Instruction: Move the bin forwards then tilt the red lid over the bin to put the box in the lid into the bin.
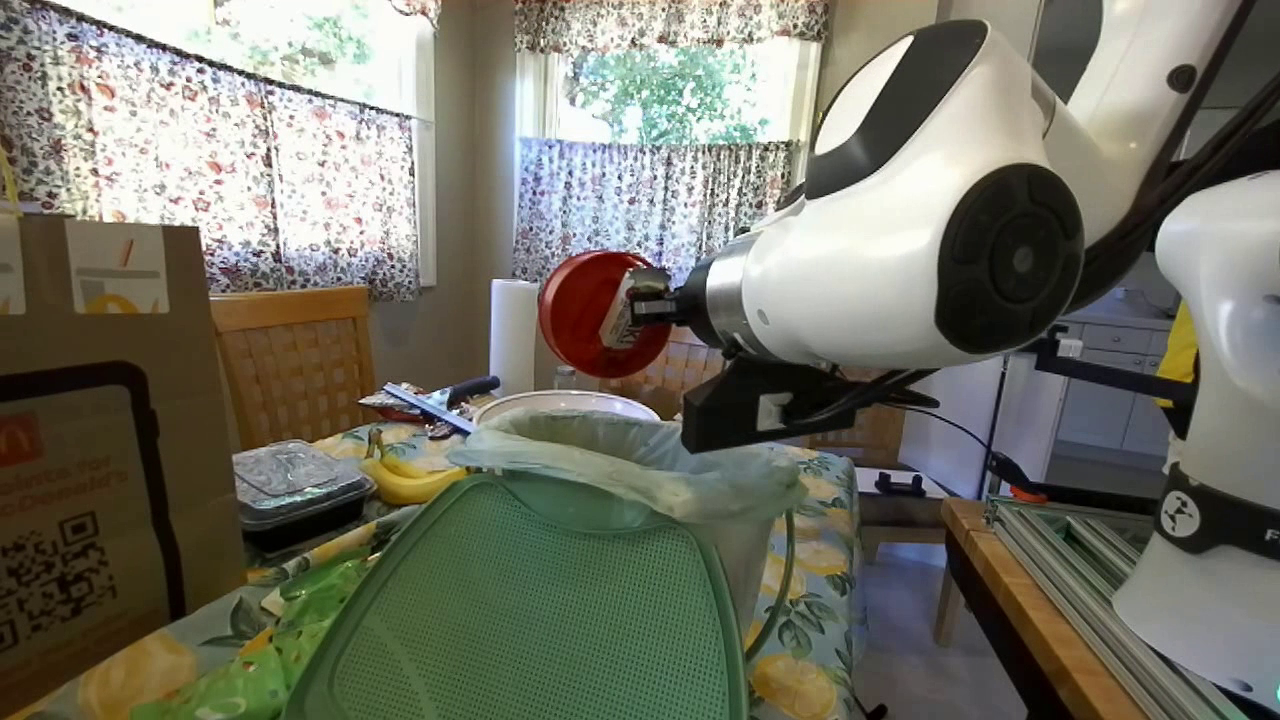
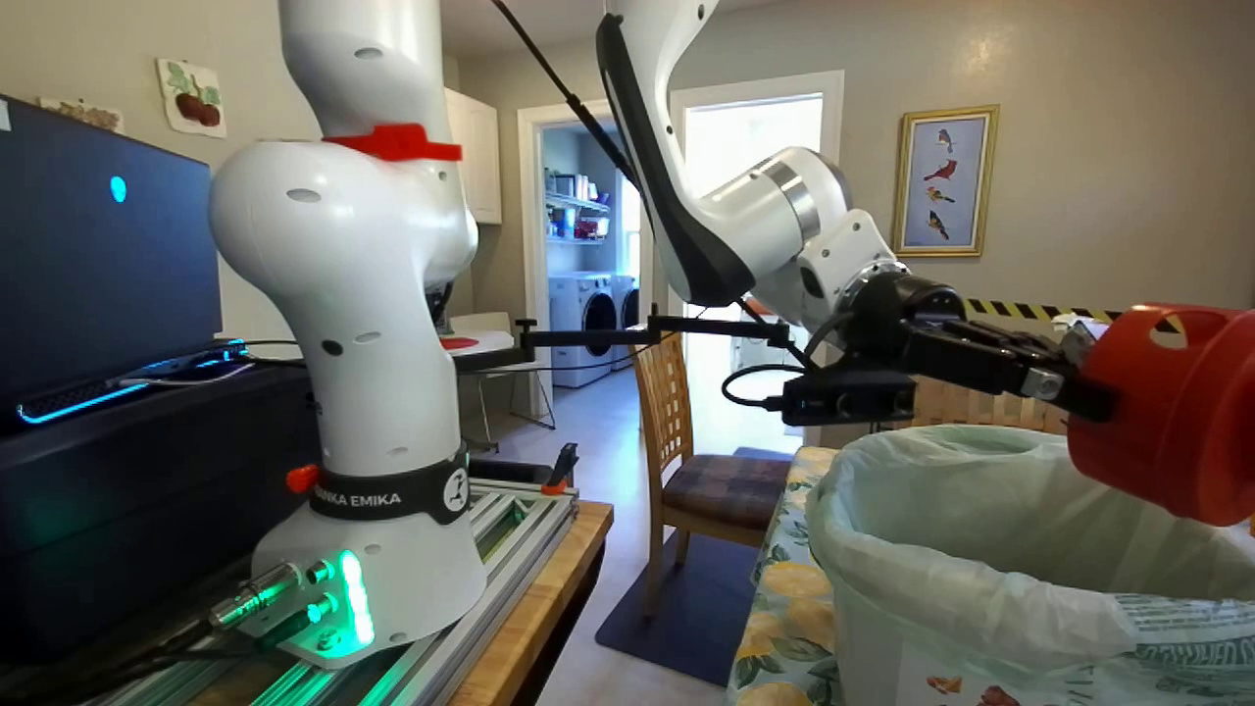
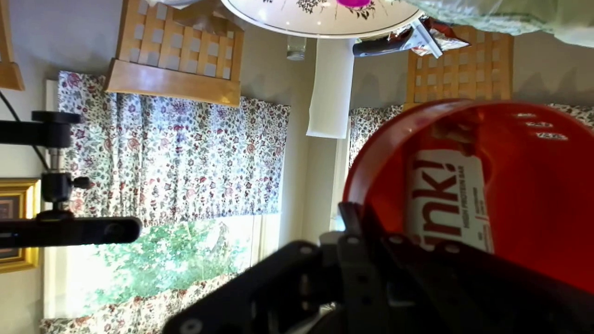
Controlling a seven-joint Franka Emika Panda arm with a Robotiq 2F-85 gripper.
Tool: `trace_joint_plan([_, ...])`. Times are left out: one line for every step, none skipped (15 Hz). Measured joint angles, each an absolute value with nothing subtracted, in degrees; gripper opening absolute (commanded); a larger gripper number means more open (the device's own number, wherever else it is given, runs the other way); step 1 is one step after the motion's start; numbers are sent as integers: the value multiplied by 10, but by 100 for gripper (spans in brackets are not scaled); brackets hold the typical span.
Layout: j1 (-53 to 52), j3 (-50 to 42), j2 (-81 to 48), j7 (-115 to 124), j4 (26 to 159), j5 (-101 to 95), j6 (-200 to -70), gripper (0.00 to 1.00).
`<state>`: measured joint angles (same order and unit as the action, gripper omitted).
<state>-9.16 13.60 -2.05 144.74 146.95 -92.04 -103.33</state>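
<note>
White box (image 3: 445,199): "ink!", "HIGH PROTEIN BAR"; arm (image 2: 387,497): "ANKA EMIKA"; paper bag (image 1: 95,440): "McDonald's"

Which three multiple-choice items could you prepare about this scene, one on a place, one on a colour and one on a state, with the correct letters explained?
1. Where is the box?
A) On the tablecloth
B) Inside the red lid
C) On a chair

2. What colour is the liner over the rim of the bin?
A) Pale green
B) Black
C) Orange

3. What are the fingers doing?
A) Standing wide apart
B) Touching the tablecloth
C) Gripping the red lid

1 B: the wrist view shows it within the red wall.
2 A: its folds have this tint in an exterior view.
3 C: both exterior views show them closed at the red lid's edge.
</note>
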Motion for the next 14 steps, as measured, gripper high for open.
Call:
trace_joint_plan([-95, 136, -20, 1447, 1469, -920, -1025, 1])
trace_joint_plan([-99, 137, -20, 1447, 1469, -920, -1014, 1])
trace_joint_plan([-103, 138, -20, 1447, 1469, -920, -1002, 1])
trace_joint_plan([-108, 138, -20, 1447, 1469, -920, -991, 1])
trace_joint_plan([-111, 138, -20, 1447, 1469, -920, -981, 1])
trace_joint_plan([-113, 138, -20, 1447, 1468, -920, -976, 1])
trace_joint_plan([-113, 138, -19, 1447, 1468, -920, -973, 1])
trace_joint_plan([-113, 138, -17, 1447, 1467, -920, -972, 1])
trace_joint_plan([-113, 138, -15, 1447, 1466, -920, -972, 1])
trace_joint_plan([-113, 138, -10, 1446, 1466, -919, -981, 1])
trace_joint_plan([-113, 136, -3, 1438, 1466, -916, -1005, 1])
trace_joint_plan([-112, 132, 7, 1427, 1466, -913, -1038, 1])
trace_joint_plan([-111, 127, 18, 1412, 1466, -906, -1077, 1])
trace_joint_plan([-109, 120, 31, 1392, 1466, -899, -1118, 1])
